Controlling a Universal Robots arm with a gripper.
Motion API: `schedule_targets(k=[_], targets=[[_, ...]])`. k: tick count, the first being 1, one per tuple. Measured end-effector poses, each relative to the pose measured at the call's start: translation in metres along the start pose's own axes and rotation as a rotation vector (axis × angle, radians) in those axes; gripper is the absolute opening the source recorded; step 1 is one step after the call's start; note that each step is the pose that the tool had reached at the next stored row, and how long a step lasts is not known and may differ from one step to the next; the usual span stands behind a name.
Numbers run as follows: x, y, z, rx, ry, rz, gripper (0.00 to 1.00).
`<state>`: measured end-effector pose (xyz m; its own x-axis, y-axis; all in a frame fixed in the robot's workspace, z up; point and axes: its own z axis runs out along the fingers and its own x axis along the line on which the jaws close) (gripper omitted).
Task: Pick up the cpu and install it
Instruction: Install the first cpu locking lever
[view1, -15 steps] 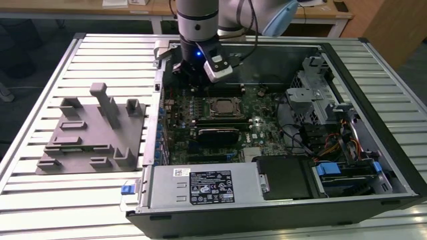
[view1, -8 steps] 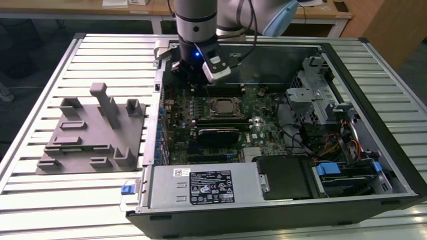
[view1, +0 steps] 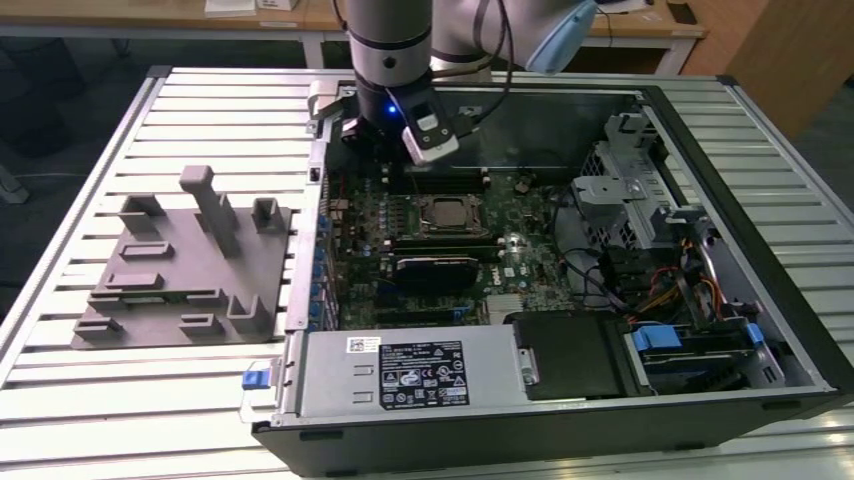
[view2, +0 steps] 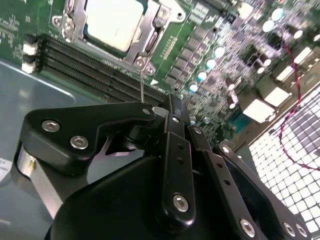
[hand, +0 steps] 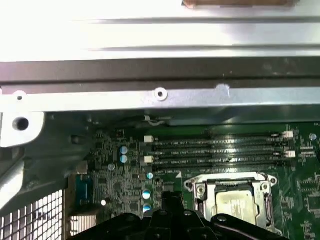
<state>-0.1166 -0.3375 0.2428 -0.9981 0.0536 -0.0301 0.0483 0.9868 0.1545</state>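
The cpu (view2: 112, 20) sits in the socket (view2: 150, 37) on the motherboard, with its silver top cut off at the picture edge in the second wrist view. The gripper (view2: 175, 165) hangs near the socket, and it is closed with nothing in it. Memory slots (view2: 95, 75) run just beside the socket. A grey fixture tray (view1: 174, 270) lies well apart from it.
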Motion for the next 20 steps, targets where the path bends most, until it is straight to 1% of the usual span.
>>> schedule_targets(k=[5, 8, 9, 10, 11, 16, 20], targets=[[0.0002, 0.0, 0.0, -0.0502, 0.0024, 0.002, 0.11], [0.0003, 0.0, 0.0, -0.0708, 0.0034, 0.003, 0.11], [0.0002, 0.0, 0.0, -0.0805, 0.0037, 0.003, 0.11], [0.0003, 0.0, 0.0, -0.0922, 0.0045, 0.003, 0.11], [0.0003, 0.0, 0.0, -0.0978, 0.0047, 0.004, 0.11], [0.0001, 0.0, 0.0, -0.0983, 0.0048, 0.004, 0.11], [-0.005, 0.0003, 0.0002, -0.0983, 0.0047, 0.004, 0.11]])
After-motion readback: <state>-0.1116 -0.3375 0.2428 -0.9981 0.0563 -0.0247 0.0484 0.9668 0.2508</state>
